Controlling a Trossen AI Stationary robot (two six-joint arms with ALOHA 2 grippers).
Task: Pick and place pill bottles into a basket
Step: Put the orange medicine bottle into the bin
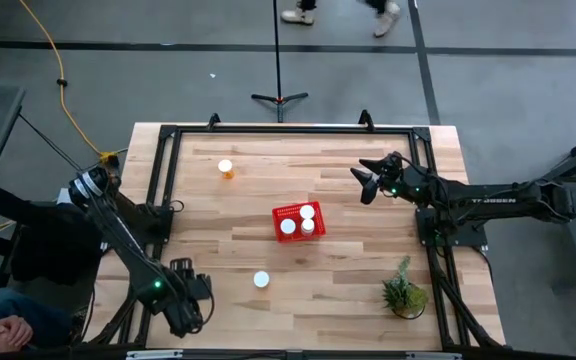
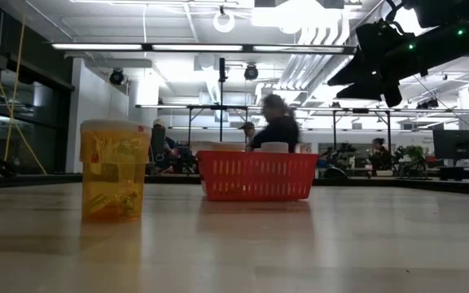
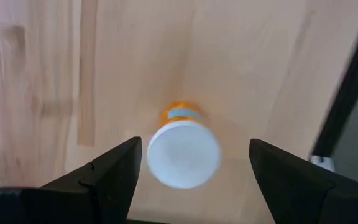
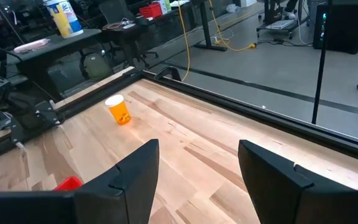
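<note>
The red basket (image 1: 298, 222) is sitting near the middle of the table (image 1: 348, 290), holding three white-capped pill bottles (image 1: 307, 212). One loose pill bottle (image 1: 226, 169) is standing toward the far left of the table, another (image 1: 261, 280) toward the near side. The left gripper (image 3: 191, 168) is hanging spread wide above a pill bottle (image 3: 183, 151), not touching it. The right gripper (image 4: 197, 165) is hovering spread and holding nothing over the far right of the table. A potted plant (image 1: 404, 291) is standing at the near right corner, well apart from the basket.
</note>
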